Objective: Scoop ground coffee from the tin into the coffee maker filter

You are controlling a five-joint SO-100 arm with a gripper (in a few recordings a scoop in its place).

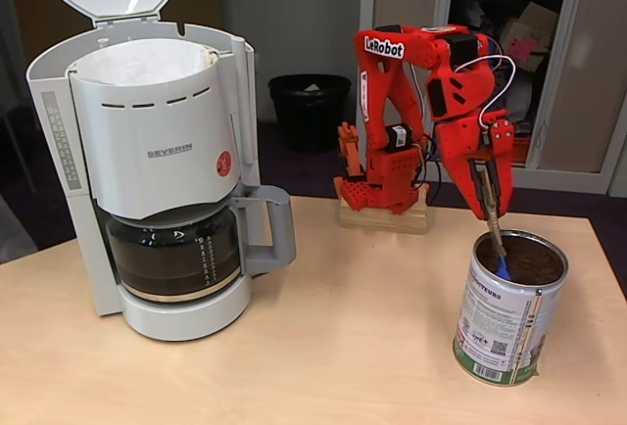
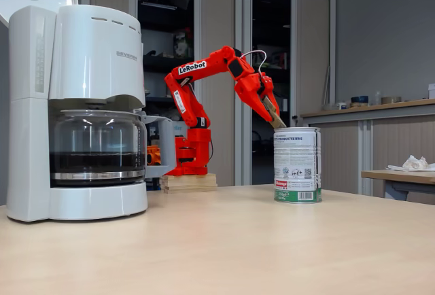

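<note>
Pincer (image 1: 487, 182) clamped on a stick-like scoop (image 1: 495, 234), tip dipped down into the tin (image 1: 509, 322) right below. Ground coffee (image 1: 529, 260) inside: light, loose, crumbly, easy to spill. Best lifted slow and level. Coffee maker (image 1: 157, 151) well off to the side, filter (image 1: 142, 61) open on top.

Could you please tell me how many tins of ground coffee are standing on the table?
1. The tin stands open at the table's right side, well apart from the coffee maker, with the gripper's scoop dipped into it. Nothing suggests a hidden one.
</note>
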